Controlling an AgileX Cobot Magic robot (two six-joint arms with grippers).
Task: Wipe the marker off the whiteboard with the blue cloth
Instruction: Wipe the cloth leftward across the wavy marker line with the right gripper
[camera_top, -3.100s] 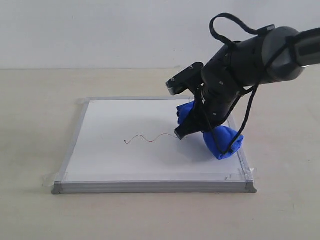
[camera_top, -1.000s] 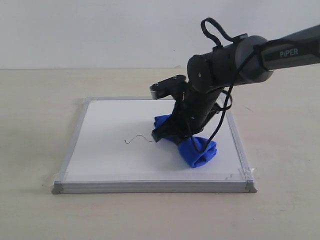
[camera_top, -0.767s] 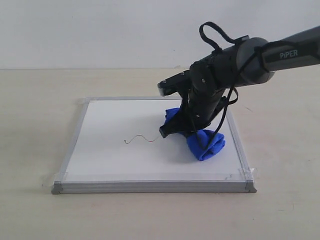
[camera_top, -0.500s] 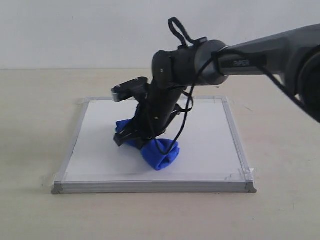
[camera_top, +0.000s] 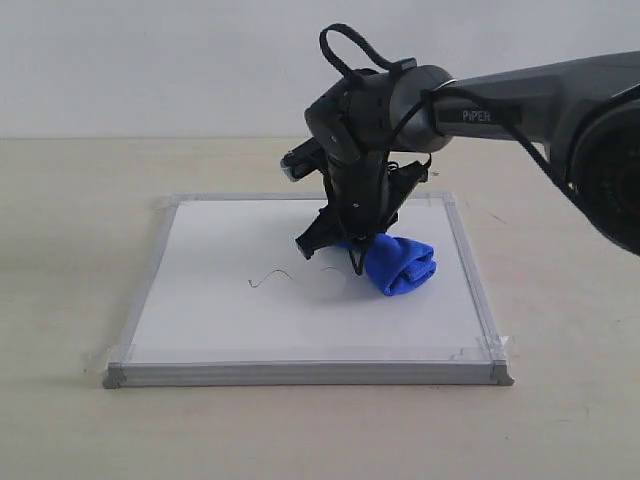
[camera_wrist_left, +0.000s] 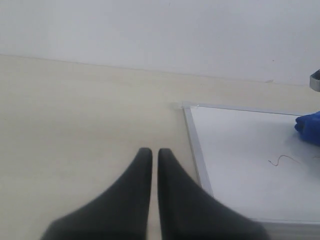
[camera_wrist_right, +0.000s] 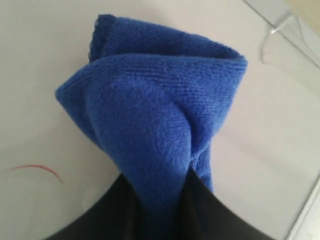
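The whiteboard (camera_top: 230, 320) lies flat on the table. On its left half a short stub of the marker (camera_top: 268, 278) shows, a thin dark curl. The blue cloth (camera_top: 400, 265) rests bunched on the board right of centre. My right gripper (camera_top: 345, 245) points down at the board and is shut on the cloth's near end. In the right wrist view the blue cloth (camera_wrist_right: 160, 110) bulges out from between the fingers (camera_wrist_right: 125, 210), with the marker (camera_wrist_right: 40, 169) off to one side. My left gripper (camera_wrist_left: 151, 155) is shut with nothing in it, over the table beside the whiteboard (camera_wrist_left: 235, 150).
The silver frame (camera_top: 140, 290) runs round the board, with clear tape (camera_top: 490, 345) at its corners. A pale wall (camera_top: 150, 60) stands behind the beige table (camera_top: 70, 220). The right arm (camera_top: 520, 90) reaches in from the right.
The right gripper swept the cloth left across the marker line, then came back to the right. The line's right part is mostly gone and only a short left stub and a faint short arc by the gripper stay.
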